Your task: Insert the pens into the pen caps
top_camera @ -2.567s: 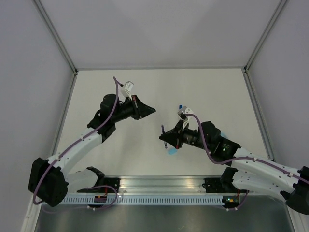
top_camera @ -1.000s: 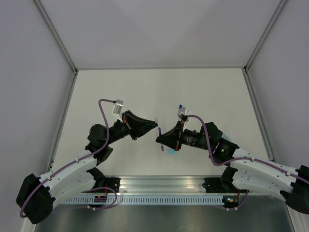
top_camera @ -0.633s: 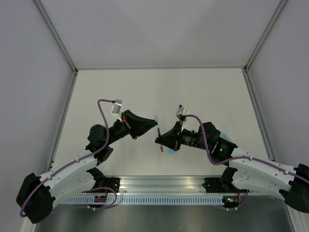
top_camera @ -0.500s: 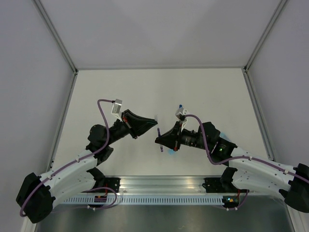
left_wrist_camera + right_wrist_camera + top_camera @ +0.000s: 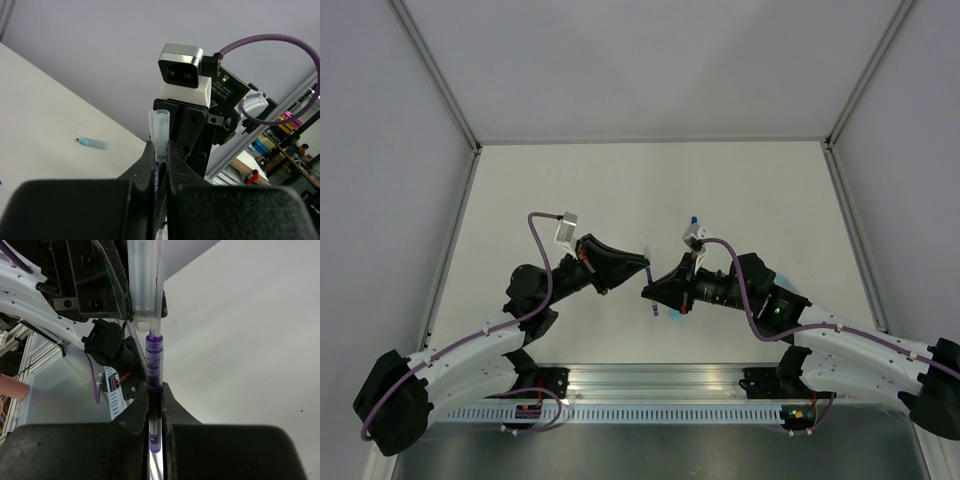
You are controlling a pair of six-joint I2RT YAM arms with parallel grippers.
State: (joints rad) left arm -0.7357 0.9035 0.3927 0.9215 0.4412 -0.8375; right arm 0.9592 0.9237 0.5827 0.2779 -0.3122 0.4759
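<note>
My left gripper (image 5: 160,152) is shut on a translucent pale pen cap (image 5: 160,131) that sticks up from between its fingers. My right gripper (image 5: 155,392) is shut on a dark purple pen (image 5: 154,360). In the right wrist view the pen's tip sits at the open mouth of the cap (image 5: 145,285), in line with it. From above, the left gripper (image 5: 642,265) and right gripper (image 5: 648,290) meet tip to tip over the table's middle. A second, blue pen (image 5: 92,143) lies on the table behind them.
A pale blue cap (image 5: 673,314) lies on the table (image 5: 750,180) just under the right gripper. The blue pen (image 5: 693,219) lies beside the right wrist camera. Grey walls enclose the table on three sides, and a metal rail (image 5: 650,380) runs along the near edge.
The left arm has raised its gripper and drawn it back toward the near rail, bringing the cap up to the pen. The right gripper has shifted slightly left. Both grips are unchanged.
</note>
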